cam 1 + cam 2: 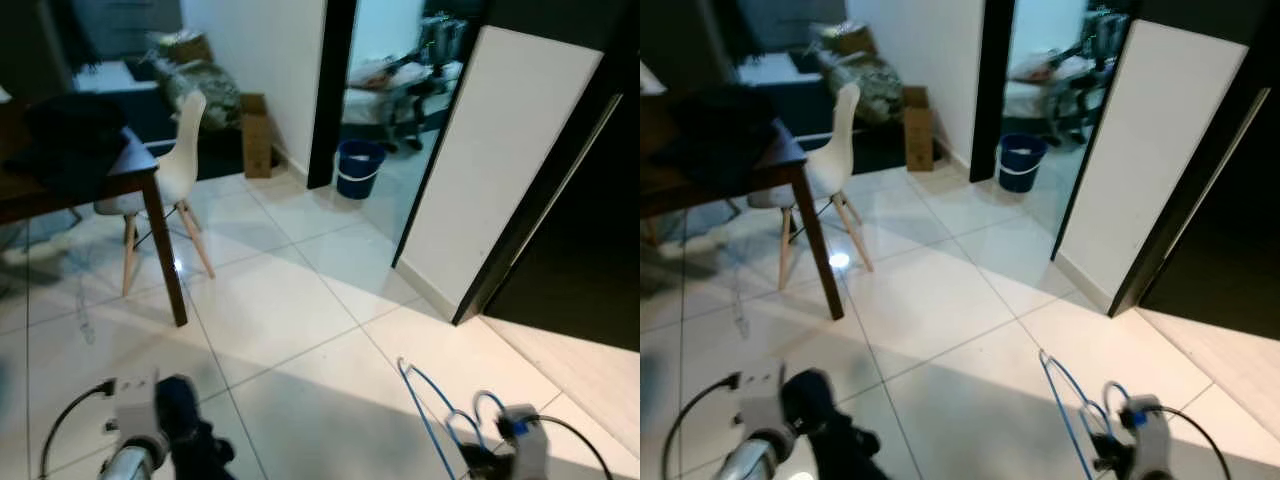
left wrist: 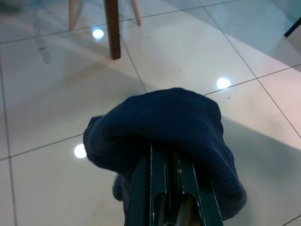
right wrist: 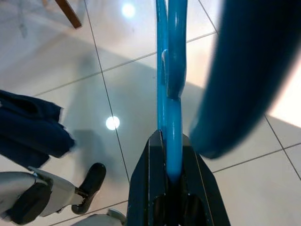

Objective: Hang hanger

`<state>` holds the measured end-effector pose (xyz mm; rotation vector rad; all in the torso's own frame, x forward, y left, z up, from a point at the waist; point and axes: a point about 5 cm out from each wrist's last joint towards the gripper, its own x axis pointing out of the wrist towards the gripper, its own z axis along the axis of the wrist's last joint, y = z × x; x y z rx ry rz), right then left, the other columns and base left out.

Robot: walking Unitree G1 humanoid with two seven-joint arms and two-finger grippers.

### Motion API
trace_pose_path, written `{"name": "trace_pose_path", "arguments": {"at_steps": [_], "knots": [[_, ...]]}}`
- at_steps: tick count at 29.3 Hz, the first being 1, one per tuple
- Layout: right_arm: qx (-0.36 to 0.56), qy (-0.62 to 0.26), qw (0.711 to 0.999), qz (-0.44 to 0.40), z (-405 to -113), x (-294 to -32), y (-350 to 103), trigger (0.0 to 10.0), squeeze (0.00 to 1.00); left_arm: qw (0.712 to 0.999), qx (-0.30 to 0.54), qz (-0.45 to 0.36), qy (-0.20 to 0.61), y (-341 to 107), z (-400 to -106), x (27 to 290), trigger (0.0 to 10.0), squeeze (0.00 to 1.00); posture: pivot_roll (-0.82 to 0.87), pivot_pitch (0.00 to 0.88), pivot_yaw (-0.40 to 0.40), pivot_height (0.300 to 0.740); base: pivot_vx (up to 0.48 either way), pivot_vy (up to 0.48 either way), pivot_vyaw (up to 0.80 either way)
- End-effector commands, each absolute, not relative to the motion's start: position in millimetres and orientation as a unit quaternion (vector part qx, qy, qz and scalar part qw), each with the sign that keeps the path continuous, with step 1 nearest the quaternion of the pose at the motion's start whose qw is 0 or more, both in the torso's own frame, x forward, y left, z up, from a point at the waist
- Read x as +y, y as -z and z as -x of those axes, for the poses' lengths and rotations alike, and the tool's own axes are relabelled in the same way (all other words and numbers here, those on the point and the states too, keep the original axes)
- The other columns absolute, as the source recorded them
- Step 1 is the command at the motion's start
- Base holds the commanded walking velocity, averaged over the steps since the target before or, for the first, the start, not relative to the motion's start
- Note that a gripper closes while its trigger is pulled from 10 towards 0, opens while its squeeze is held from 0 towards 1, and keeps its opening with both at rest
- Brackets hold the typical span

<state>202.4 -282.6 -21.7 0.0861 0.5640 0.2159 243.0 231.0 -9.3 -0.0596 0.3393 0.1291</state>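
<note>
Jaws on the right gripper are clamped on a blue wire hanger, while the left gripper has its jaws clenched around a dark navy cloth. Looks like the carrying stage to me, hanger down low over the floor tiles. Its long axis runs forward and away from the robot, roughly toward the doorway. Next it'll need a rail to hook onto, I'd guess.
</note>
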Motion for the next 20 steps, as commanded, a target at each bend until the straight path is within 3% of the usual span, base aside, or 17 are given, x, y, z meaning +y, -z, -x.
{"name": "trace_pose_path", "arguments": {"at_steps": [1,13,17,20], "knots": [[0.282,-0.096,0.953,-0.046,-198,-286,23,10.0,0.00,0.984,0.164,0.036,-0.063,8,-245,229,10.0,0.00,0.05,0.055,-0.091,0.740,0.000,0.000,0.76],[0.281,-0.093,0.954,-0.046,-200,-286,22,10.0,0.00,0.985,0.159,0.034,-0.060,7,-248,227,10.0,0.00,0.05,0.024,-0.095,0.740,0.000,0.000,0.76],[0.281,-0.081,0.955,-0.054,-202,-287,22,10.0,0.00,0.989,0.135,0.028,-0.047,0,-252,226,10.0,0.00,0.05,0.016,-0.096,0.740,0.000,0.000,0.00],[0.277,-0.085,0.956,-0.049,-204,-286,21,10.0,0.00,0.992,0.119,0.024,-0.039,-5,-256,225,10.0,0.00,0.05,0.011,-0.094,0.740,0.480,0.000,0.00]]}}
